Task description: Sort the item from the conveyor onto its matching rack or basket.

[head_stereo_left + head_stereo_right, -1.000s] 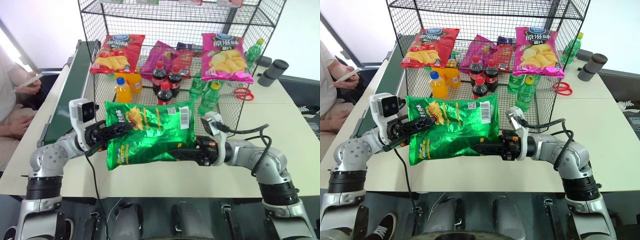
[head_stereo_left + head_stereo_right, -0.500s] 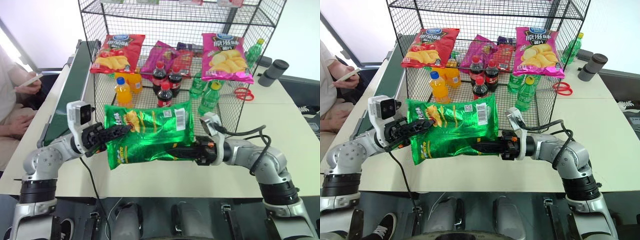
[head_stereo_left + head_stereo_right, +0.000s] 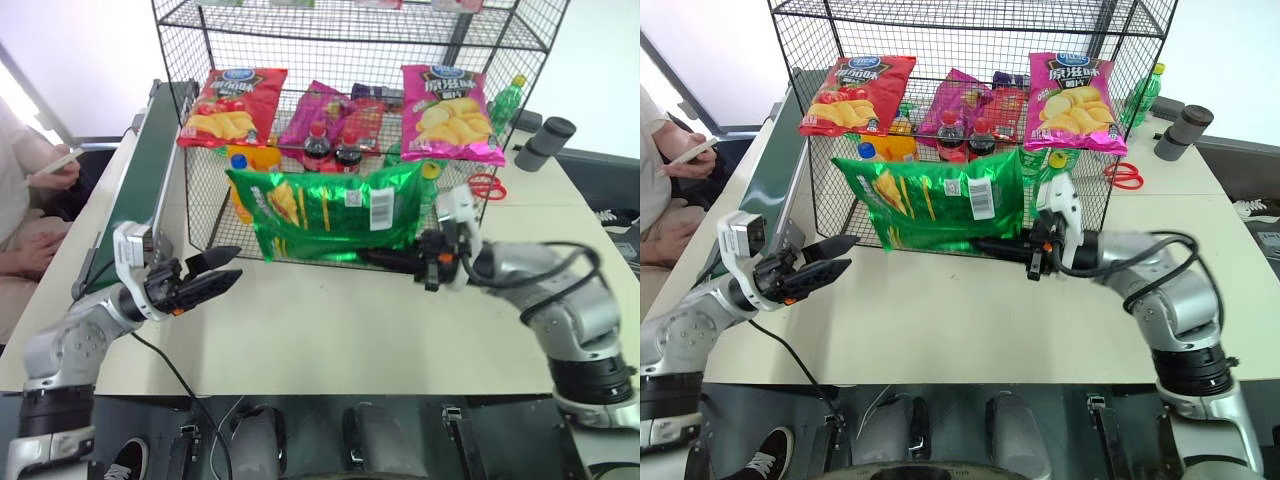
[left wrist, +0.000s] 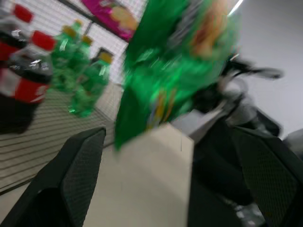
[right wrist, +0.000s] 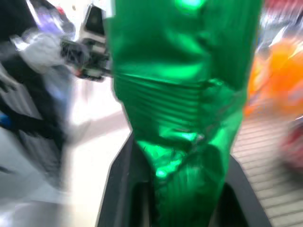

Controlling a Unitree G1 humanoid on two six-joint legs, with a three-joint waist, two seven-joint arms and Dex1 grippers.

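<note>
My left gripper [image 3: 222, 268] hangs over the bench [image 3: 330, 320] beside the conveyor [image 3: 140, 190], jaws wide and empty. The green bag [image 3: 325, 212] is held sideways in the air in front of the rack [image 3: 200, 150], pinched at its lower edge by my right gripper [image 3: 385, 260] alone. Held at one edge, it could sag, slip free, or snag the mesh.
</note>
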